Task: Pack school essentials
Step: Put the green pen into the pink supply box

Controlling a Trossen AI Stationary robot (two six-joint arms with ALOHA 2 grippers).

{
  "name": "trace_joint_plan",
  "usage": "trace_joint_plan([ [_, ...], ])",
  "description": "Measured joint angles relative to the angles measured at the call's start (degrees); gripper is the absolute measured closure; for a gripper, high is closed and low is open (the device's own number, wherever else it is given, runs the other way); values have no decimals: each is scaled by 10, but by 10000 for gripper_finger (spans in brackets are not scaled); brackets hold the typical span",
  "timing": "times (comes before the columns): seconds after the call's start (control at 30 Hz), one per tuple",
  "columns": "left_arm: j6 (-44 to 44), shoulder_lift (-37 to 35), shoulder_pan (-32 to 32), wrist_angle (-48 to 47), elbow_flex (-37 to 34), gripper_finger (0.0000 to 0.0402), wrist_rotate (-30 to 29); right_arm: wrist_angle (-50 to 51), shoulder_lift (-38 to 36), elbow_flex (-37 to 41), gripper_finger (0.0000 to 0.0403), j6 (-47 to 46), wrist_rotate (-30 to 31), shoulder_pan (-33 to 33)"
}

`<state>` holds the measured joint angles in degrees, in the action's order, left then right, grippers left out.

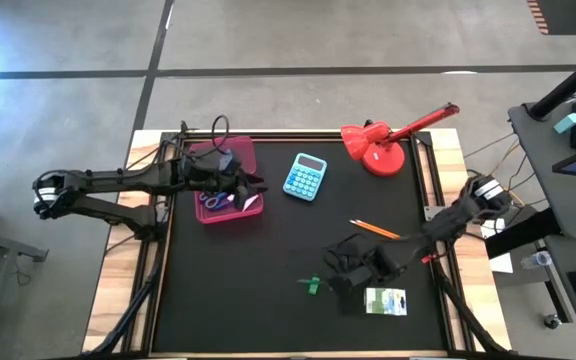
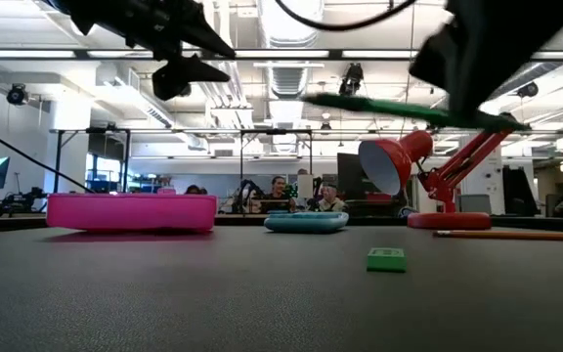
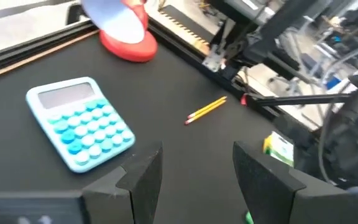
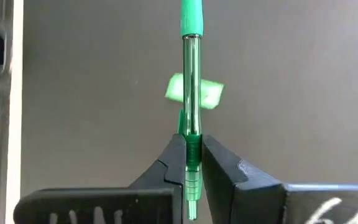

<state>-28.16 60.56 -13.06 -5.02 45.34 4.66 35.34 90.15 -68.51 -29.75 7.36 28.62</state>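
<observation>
My right gripper [image 4: 191, 144] is shut on a green pen [image 4: 191, 68] and hangs above the table's near right part [image 1: 340, 268]. Under the pen, a small green eraser [image 4: 195, 92] lies flat on the black mat [image 2: 386, 259]. My left gripper [image 3: 196, 165] stands open with nothing between its fingers. It is over the pink box [image 1: 200, 212] at the far left. That box holds blue-handled scissors [image 1: 214, 199] and a pale note pad [image 1: 252, 203]. Two orange pencils [image 1: 373, 229] and a white-green packet [image 1: 385, 300] lie on the mat. My right gripper pinches the green pen between its two fingers on the clip end, near the push button. The fingers slant down from the right and lie across the pen. The pen is lifted clear of the mat. It lies nearly level, and its long end [image 2: 360, 103] sticks out away from the gripper.
A blue calculator [image 1: 305, 176] lies at the far middle of the mat. A red desk lamp [image 1: 380, 148] stands at the far right. The mat between the pink box and the eraser is bare. People sit in the room beyond the table's far edge.
</observation>
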Motion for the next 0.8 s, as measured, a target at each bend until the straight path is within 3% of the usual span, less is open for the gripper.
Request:
trace_joint_plan([
  [0.23,31,2,14,3,-3,224,49,-4,-70,0,380,-1,94,-33],
  [0.47,124,2,39,12,-6,224,49,-41,-121,0,379,4,186,-82],
  [0.8,155,2,43,149,-6,224,38,-237,-132,-3,379,126,214,-169],
])
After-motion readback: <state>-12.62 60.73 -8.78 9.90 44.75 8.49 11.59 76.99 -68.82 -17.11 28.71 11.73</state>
